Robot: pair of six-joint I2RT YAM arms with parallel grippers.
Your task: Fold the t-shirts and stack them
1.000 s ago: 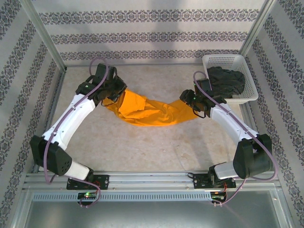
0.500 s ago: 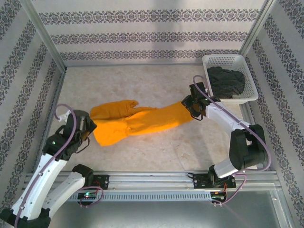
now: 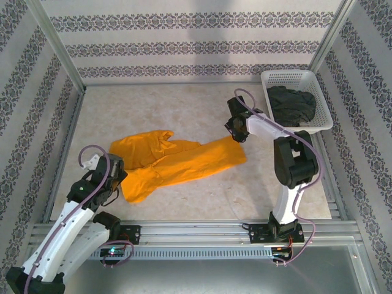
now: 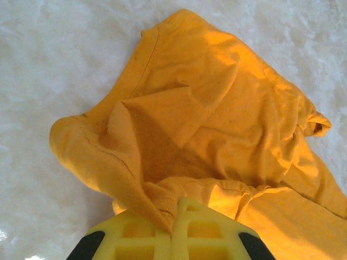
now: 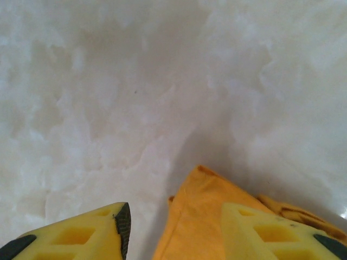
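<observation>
A plain bright orange-yellow cotton t-shirt point(image 3: 177, 160), a plain dark charcoal grey t-shirt point(image 3: 293, 105), a white plastic lattice basket point(image 3: 288, 78) and a mottled off-white tabletop point(image 3: 184, 110) are seen.

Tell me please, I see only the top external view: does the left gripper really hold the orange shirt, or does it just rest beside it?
Observer: In the left wrist view the left gripper is shut on a bunched edge of the orange t-shirt, and the cloth is pinched in its jaws.
Operator: And the right gripper, at the other end?
Observer: In the right wrist view the right gripper has its jaws apart. A corner of the shirt lies between them on the table, not clamped, with bare table beside one jaw.
</observation>
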